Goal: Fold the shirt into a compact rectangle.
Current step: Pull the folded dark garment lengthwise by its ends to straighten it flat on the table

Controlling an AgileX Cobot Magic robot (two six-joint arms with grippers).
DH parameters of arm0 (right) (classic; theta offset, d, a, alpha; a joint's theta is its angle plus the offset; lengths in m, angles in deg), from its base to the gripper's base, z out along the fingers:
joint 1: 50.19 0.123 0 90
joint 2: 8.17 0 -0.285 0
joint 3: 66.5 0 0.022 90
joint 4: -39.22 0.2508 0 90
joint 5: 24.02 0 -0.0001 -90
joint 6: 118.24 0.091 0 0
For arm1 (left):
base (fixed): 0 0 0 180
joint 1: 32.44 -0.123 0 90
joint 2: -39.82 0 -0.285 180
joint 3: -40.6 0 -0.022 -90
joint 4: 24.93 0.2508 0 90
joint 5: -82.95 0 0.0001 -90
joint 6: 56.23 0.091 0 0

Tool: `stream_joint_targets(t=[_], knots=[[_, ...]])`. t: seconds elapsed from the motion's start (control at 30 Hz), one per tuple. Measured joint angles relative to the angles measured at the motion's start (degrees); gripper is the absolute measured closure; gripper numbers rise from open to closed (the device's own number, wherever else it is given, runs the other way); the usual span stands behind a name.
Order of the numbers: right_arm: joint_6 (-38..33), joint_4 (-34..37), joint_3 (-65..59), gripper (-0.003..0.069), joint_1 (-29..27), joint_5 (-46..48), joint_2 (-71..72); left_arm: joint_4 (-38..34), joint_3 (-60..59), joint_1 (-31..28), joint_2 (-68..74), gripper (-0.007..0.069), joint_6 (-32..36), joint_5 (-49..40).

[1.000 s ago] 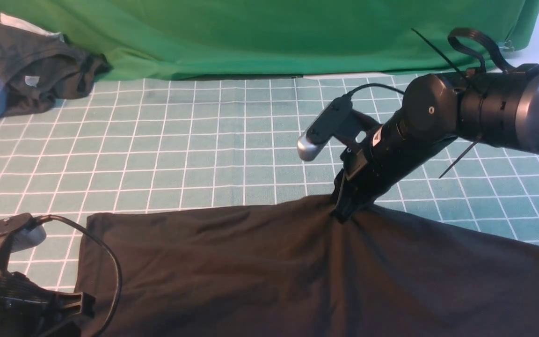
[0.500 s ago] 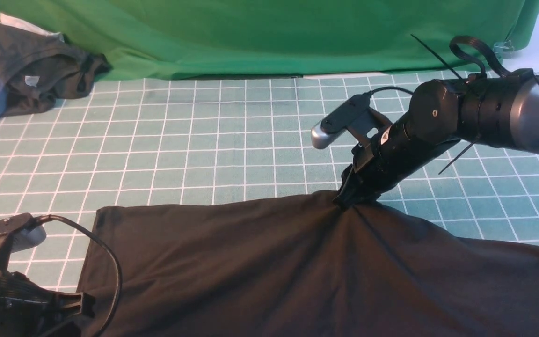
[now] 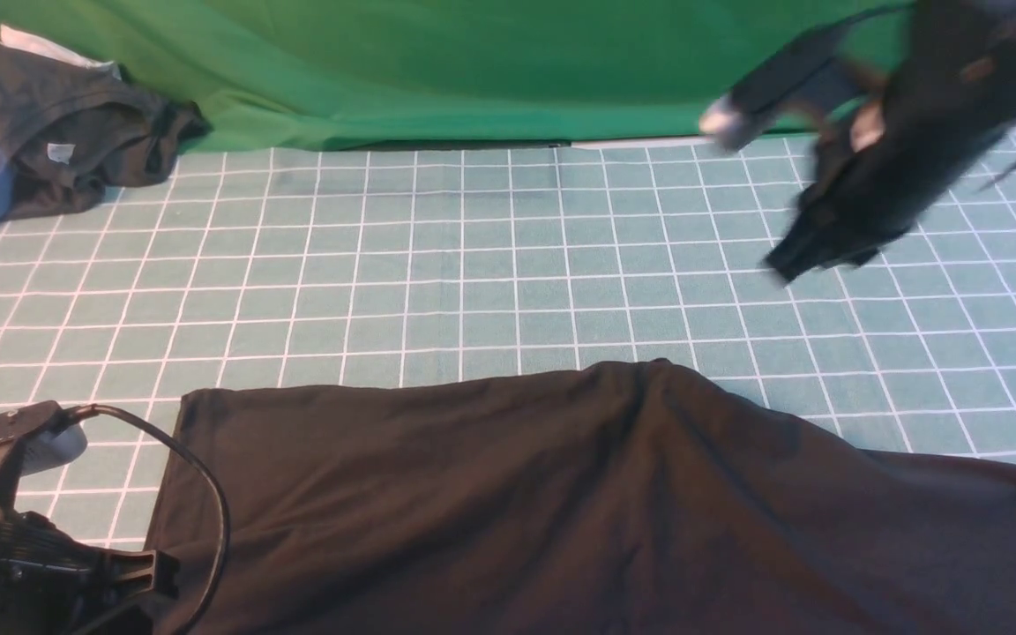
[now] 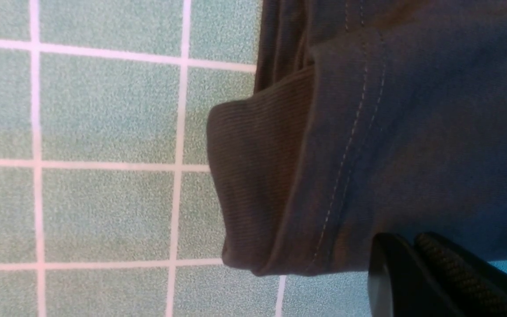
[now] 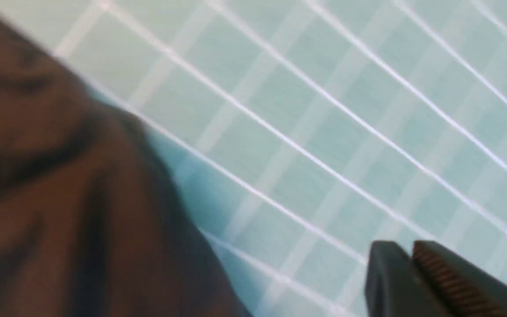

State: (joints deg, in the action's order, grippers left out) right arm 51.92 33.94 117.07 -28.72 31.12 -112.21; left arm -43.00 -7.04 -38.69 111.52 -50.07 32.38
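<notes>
Shirt (image 3: 561, 503) lies spread on the checked mat (image 3: 473, 265), filling its 6 o'clock side. Right gripper (image 3: 790, 262) hangs at 2 o'clock, well apart from the cloth, jaws pressed together, empty. Left gripper (image 3: 151, 573) at 8 o'clock, jaws together beside the hem; any hold on cloth cannot be told

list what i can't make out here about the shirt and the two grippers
Black shirt: front view, the bottom edge cuts off its near part; no print shows.
Right gripper: front view, blurred; its outline is unclear.
Left gripper: left wrist view, only the tips are in frame; whether they pinch the shirt is unclear.
</notes>
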Motion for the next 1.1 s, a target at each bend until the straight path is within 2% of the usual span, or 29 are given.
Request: stream_joint_targets(t=[0.17, 0.3, 0.43, 0.6, 0.67, 0.7, 0.77, 0.9, 1.1], knots=[[-0.34, 7.21, -7.43, 0.064, -5.84, 3.29, 4.85, -0.28, 0.45, 0.0, 0.0, 0.0613, -0.1, -0.23], [-2.05, 9.79, -17.6, 0.064, -6.52, 4.08, 6.02, -1.66, 4.96, 0.0, 0.0, 0.0613, -0.44, -1.72], [-2.48, 11.13, -26.47, 0.064, -6.54, -1.57, 6.07, -3.4, 11.43, 0.9, 0.25, 0.0613, -0.78, -3.38], [-2.61, 12.27, -32.86, 0.0645, -6.54, -8.89, 5.91, -2.44, 15.43, 7.02, 3.67, 0.0613, -2.33, -3.86], [-2.33, 11.17, -35.07, 0.0645, -6.59, -10.53, 5.85, 1.16, 15.42, 11.6, 7.77, 0.0613, -4.78, -3.73], [-2.23, 11.17, -35.19, 0.0645, -6.59, -10.59, 5.85, 1.16, 15.42, 11.6, 8.13, 0.0613, -4.99, -3.73], [-1.49, 10.58, -36.45, 0.0643, -7.48, -11.27, 5.85, 4.08, 15.25, 15.17, 12.09, 0.0613, -6.15, -2.14], [-1.04, 10.36, -38.26, 0.0641, -11.62, -11.72, 5.73, 5.69, 14.94, 18.21, 18.07, 0.0613, -7.53, 2.63], [-0.92, 10.13, -39.33, 0.0639, -21.07, -10.43, 5.74, 9.13, 14.76, 18.38, 24.17, 0.0613, -9.11, 5.02]])
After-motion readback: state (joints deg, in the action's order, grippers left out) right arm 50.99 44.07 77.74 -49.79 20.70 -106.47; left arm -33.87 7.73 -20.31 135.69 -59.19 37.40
